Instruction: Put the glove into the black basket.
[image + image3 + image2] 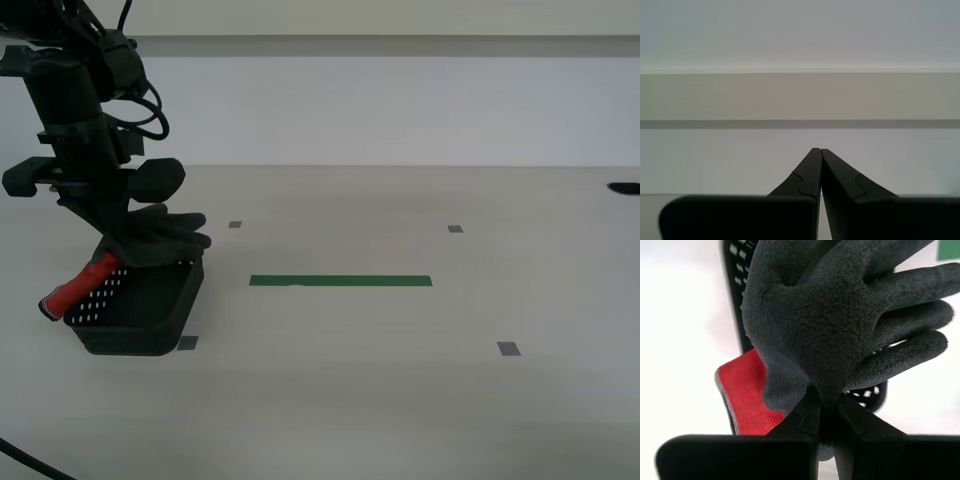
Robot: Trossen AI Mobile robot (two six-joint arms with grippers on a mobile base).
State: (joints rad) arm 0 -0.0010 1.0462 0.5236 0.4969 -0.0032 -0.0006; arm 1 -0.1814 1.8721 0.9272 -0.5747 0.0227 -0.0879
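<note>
The glove [150, 238] is dark grey with a red cuff [85, 283]. It hangs over the black basket [150, 320] at the exterior view's left, cuff sticking out past the basket's rim. My second gripper [821, 402] is shut on the glove [825, 320] at its palm edge, with the basket [740, 300] below it. My first gripper [820, 152] is shut and empty, pointing at a pale wall; it does not show in the exterior view.
A green tape strip [340, 281] lies on the table to the right of the basket. Small grey tape marks [509, 348] dot the table [400, 380]. A dark object [624, 188] sits at the far right edge.
</note>
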